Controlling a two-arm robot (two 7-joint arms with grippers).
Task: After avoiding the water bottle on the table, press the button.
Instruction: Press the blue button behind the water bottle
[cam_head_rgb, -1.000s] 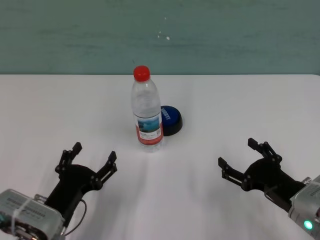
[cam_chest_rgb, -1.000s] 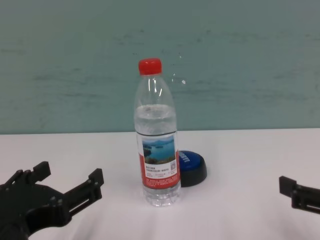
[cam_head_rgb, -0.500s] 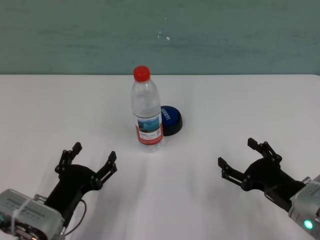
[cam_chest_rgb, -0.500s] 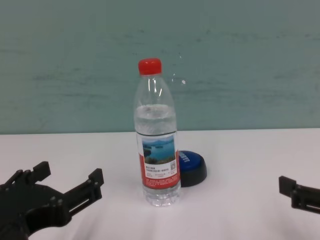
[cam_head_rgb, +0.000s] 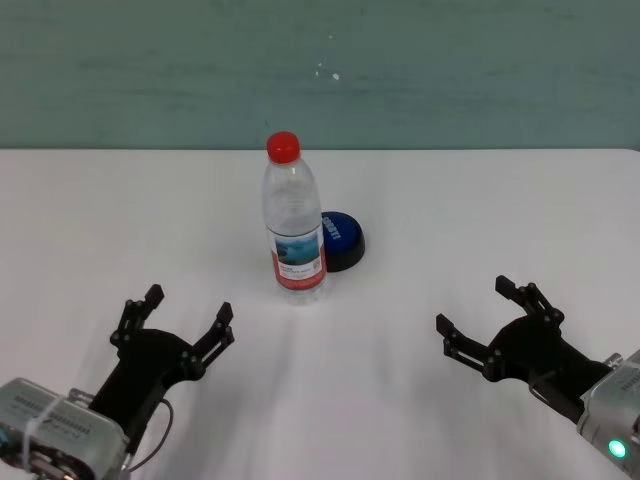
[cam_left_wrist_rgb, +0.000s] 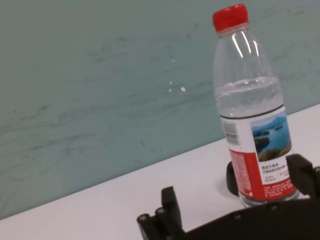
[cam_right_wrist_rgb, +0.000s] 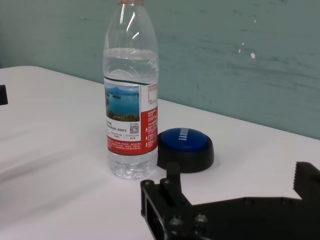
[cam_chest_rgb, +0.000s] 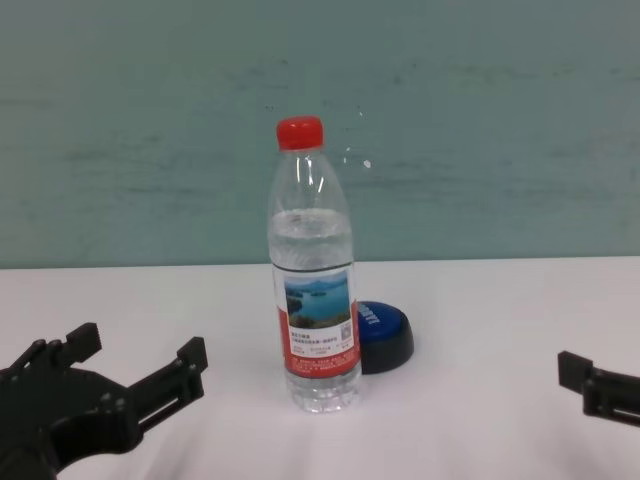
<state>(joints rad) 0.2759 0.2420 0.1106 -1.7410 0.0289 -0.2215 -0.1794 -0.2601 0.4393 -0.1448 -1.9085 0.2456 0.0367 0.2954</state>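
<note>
Item 1. The tall clear plastic water bottle (cam_head_rgb: 294, 222) with red cap and red-and-white lake label: upright on the plain white table (cam_head_rgb: 480, 210), near its middle. Position unchanged over the last second.

Item 2. The low round button (cam_head_rgb: 341, 239), blue top on black base: just beside the bottle, on the robot's right and slightly behind it. Unpressed, as far as I can judge.

Item 3. The left gripper (cam_head_rgb: 172, 320): low over the near table, well apart from the bottle, fingers spread, holding nothing. It has not moved since the earlier views.

Item 4. The right gripper (cam_head_rgb: 496, 314): low over the near right of the table, fingers spread, empty, likewise unmoved.

Reading: nothing has changed, so I take it the approach has not begun. The right side offers the clearer line to the button; from the left the bottle stands squarely in the way.

Obscured: in the left wrist view the bottle covers all but a dark sliver of the button. In the chest view only one finger of the right gripper enters the picture. The white lettering on the button is too small for me to read.
</note>
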